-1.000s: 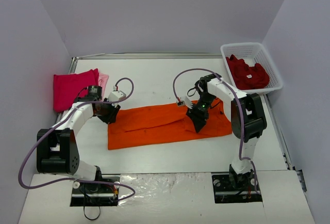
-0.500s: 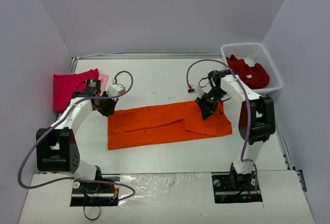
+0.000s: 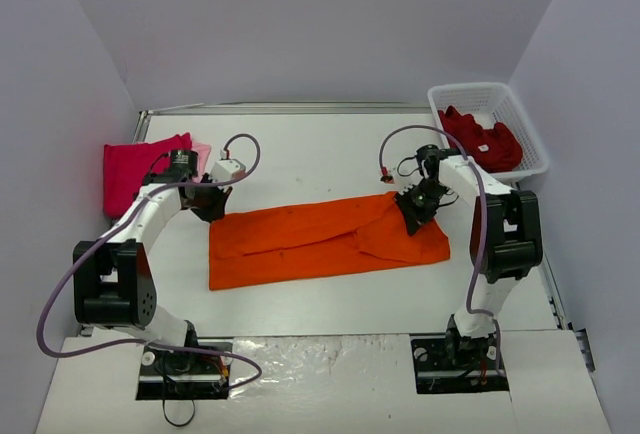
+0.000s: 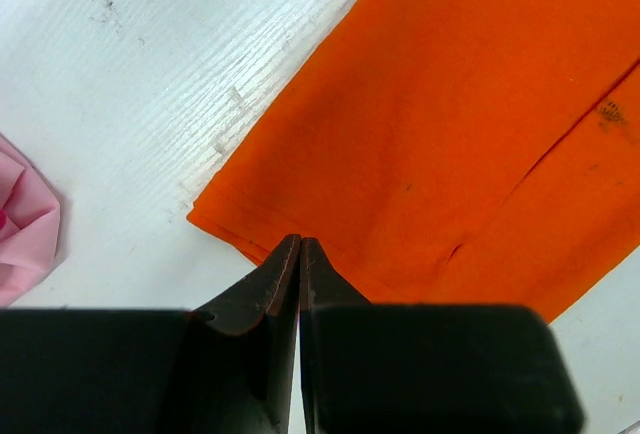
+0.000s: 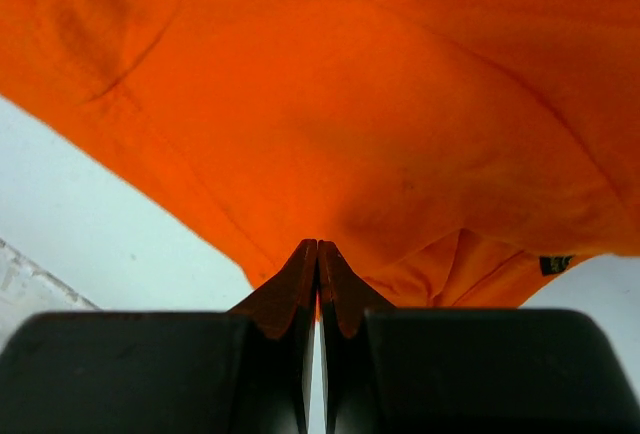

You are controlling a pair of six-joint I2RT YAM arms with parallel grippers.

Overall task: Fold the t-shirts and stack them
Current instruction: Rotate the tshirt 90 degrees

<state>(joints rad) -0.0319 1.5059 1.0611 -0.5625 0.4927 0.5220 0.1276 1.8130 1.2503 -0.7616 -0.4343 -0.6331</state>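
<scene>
A bright orange t-shirt (image 3: 320,236) lies flat as a long strip across the middle of the table. My left gripper (image 3: 212,206) is shut, and its tips (image 4: 300,241) sit right at the shirt's (image 4: 450,124) far left corner. My right gripper (image 3: 412,209) is shut as well, tips (image 5: 318,244) over the right part of the orange cloth (image 5: 350,104). No pinched cloth shows between either pair of jaws. At the far left, a magenta-pink t-shirt (image 3: 135,172) lies folded on a pale pink one (image 3: 202,156), whose edge shows in the left wrist view (image 4: 22,219).
A white lattice basket (image 3: 470,91) at the far right corner holds crumpled dark red t-shirts (image 3: 482,140). Purple cables (image 3: 245,154) loop above both arms. Grey walls close in the table at the back and on both sides.
My right gripper left the middle of the shirt's right half and went back-right over the cloth. My left gripper shifted slightly towards the far left corner. Both jaws closed.
</scene>
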